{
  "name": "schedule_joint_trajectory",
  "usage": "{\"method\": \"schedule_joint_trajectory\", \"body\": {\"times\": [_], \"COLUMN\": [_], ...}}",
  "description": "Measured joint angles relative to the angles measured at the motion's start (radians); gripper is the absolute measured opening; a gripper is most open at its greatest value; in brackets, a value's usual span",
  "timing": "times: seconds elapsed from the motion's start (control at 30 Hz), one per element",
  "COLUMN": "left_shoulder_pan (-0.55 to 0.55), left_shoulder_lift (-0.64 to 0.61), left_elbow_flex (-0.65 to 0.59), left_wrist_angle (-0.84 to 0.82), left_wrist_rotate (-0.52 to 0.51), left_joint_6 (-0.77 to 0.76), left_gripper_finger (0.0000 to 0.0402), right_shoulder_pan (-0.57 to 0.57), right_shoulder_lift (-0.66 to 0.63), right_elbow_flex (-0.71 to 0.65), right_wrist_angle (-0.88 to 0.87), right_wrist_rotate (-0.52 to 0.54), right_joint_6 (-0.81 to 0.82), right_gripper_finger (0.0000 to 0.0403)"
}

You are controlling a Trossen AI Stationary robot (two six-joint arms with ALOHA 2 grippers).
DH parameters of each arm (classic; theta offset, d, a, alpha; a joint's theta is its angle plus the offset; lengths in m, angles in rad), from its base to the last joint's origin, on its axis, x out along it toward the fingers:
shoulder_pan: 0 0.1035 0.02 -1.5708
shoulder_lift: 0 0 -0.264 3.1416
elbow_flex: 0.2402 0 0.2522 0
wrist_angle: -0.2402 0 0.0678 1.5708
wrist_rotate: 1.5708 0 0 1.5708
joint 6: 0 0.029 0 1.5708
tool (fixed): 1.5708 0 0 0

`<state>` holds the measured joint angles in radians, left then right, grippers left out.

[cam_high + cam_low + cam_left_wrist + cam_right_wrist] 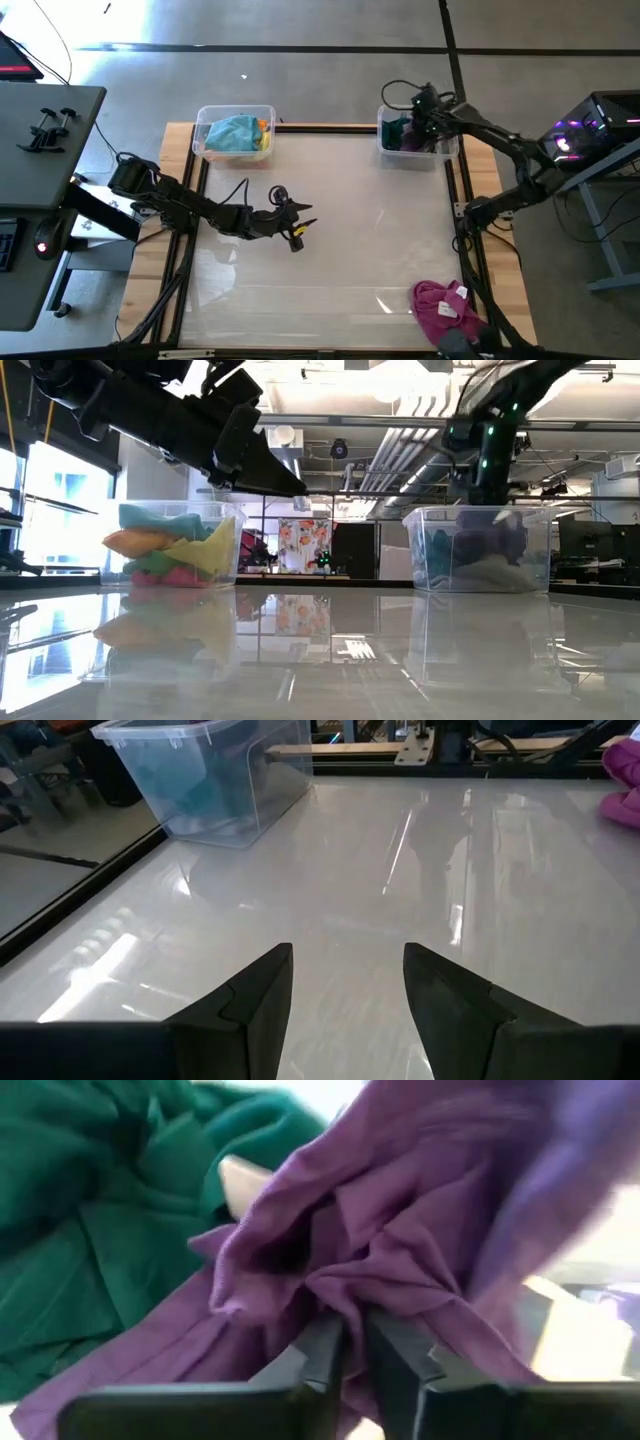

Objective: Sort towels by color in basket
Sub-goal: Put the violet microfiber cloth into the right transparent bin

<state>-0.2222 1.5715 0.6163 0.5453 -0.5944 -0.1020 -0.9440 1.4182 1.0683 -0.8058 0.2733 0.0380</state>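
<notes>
My right gripper (355,1345) reaches down into the clear bin (447,148) at the table's far right corner and is shut on a purple towel (400,1220). A dark teal towel (90,1230) lies bunched beside it in that bin. A magenta towel (443,308) lies crumpled on the table near the near right corner. The other clear bin (205,148), at the far left, holds light blue (230,133), yellow and orange towels; the low view also shows green and pink ones there. My left gripper (300,226) hovers open over the table's middle, touching nothing. My right gripper pinches a bunched fold of the purple towel (350,1295) between its two fingers, coming from above and pointing down into the bin. The cloth is gathered in several creased layers just past the fingertips. The rest of it spreads over the dark teal towel.
The glossy table top (340,250) lies bare between the two bins and the magenta towel. Dark rails (185,260) run along the table's left and right sides. A desk with clamps (45,130) stands left of the table, and electronics (590,130) stand to the right.
</notes>
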Motion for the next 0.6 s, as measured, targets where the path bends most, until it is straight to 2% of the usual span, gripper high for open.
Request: {"method": "schedule_joint_trajectory", "body": {"times": [0.2,0.33,0.43,0.6], "left_shoulder_pan": [0.000,0.000,0.000,0.000], "left_shoulder_lift": [0.000,0.000,0.000,0.000], "left_elbow_flex": [0.000,0.000,0.000,0.000], "left_wrist_angle": [0.002,0.005,0.006,0.005], "left_wrist_rotate": [0.005,0.005,0.005,0.005], "left_joint_6": [0.007,0.009,0.018,0.026], "left_gripper_finger": [0.0179,0.0179,0.0179,0.0179], "right_shoulder_pan": [-0.005,-0.005,-0.005,-0.003], "right_shoulder_lift": [0.092,0.086,0.043,-0.083], "right_elbow_flex": [-0.024,-0.022,-0.022,-0.022], "right_wrist_angle": [0.007,0.010,0.004,-0.033], "right_wrist_rotate": [-0.063,-0.070,-0.084,-0.088], "right_joint_6": [-0.020,-0.054,-0.064,-0.062], "right_gripper_finger": [0.0011,0.0012,0.0037,0.0106]}}
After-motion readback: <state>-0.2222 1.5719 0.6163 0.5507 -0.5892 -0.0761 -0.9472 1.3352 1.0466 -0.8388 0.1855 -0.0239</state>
